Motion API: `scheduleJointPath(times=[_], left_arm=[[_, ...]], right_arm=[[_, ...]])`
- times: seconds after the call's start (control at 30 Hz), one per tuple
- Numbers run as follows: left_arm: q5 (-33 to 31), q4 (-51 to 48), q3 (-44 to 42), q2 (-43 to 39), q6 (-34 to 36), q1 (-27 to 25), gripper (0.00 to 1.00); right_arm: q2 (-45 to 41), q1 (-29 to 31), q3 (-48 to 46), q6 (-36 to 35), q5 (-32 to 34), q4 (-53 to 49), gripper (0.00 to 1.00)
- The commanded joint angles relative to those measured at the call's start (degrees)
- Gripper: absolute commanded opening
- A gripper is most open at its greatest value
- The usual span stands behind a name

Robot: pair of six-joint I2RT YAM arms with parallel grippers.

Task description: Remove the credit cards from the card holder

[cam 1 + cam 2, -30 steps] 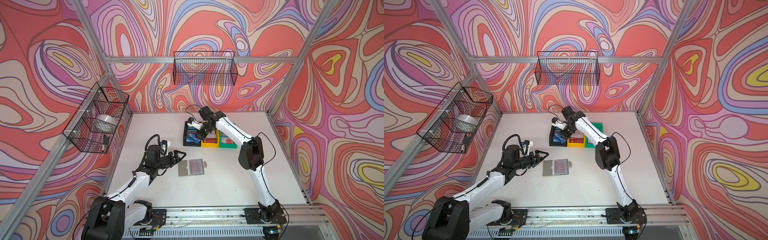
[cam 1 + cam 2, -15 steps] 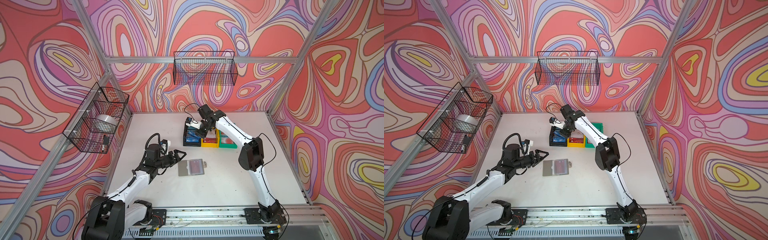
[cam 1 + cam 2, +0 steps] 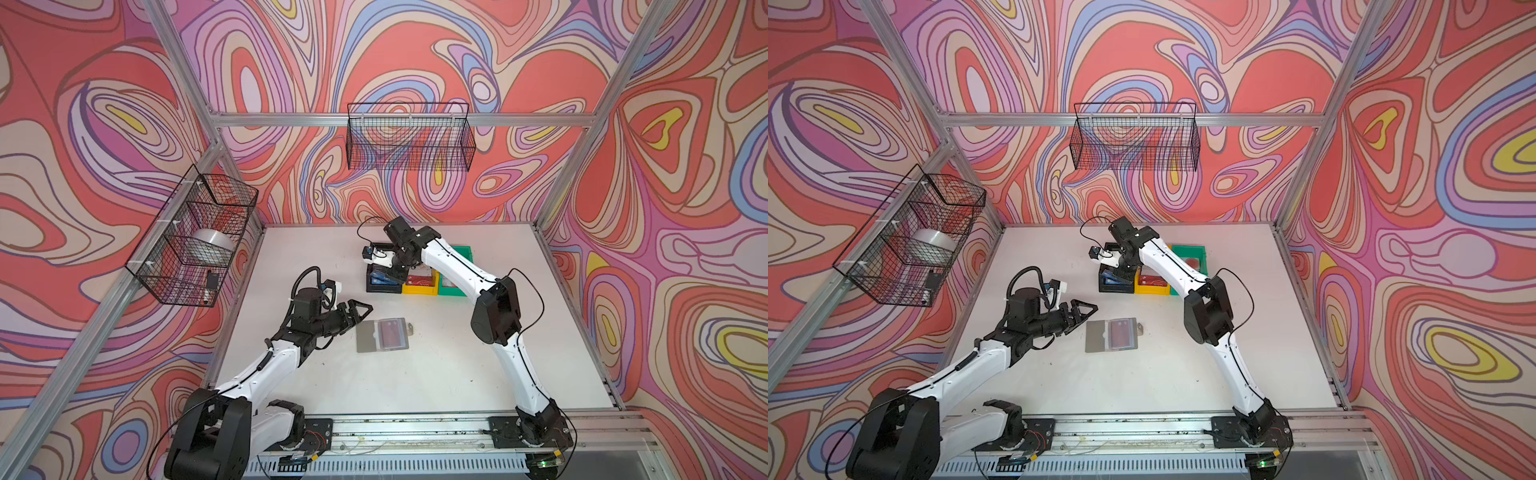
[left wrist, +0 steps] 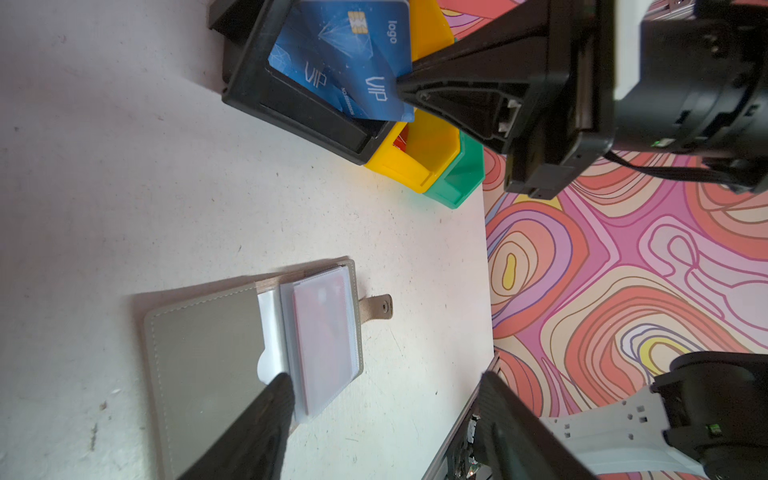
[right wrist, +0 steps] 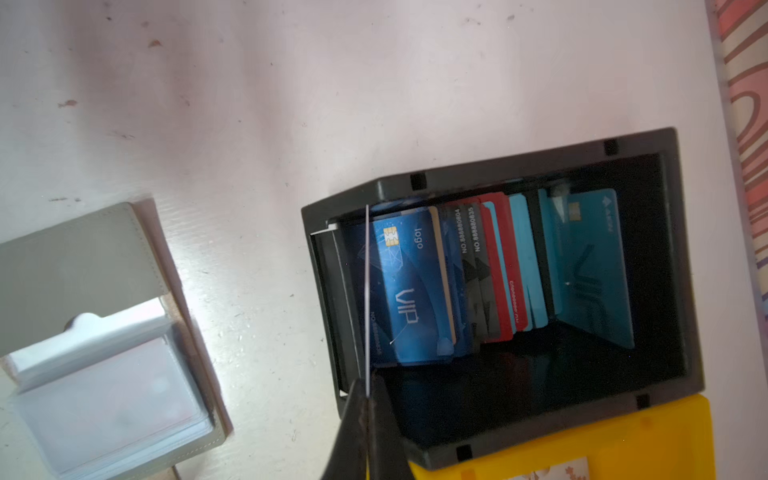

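Found right gripper (image 5: 368, 409) clamped on blue card (image 4: 353, 62) at black bin (image 5: 688, 266). Noted left gripper (image 3: 360, 314) spread, empty, just beside opened holder (image 3: 368, 338) on table (image 3: 457, 374).

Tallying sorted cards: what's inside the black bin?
Black bin: blue VIP card foremost, red cards and teal card behind, all standing. Right claw pinches another card. Overlap hides count.

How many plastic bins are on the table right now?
3, side by side in a row towards the back of the table: the black bin, the yellow bin touching it, then the green bin. No others seem hidden.
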Motion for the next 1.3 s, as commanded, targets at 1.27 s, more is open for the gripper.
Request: scheduleJointPath(times=[1.27], left_arm=[[-0.1, -0.4, -0.4, 0.3, 1.5, 0.8, 0.73]], right_arm=[[-5.8, 1.2, -11.1, 6.0, 13.7, 17.3, 0.39]])
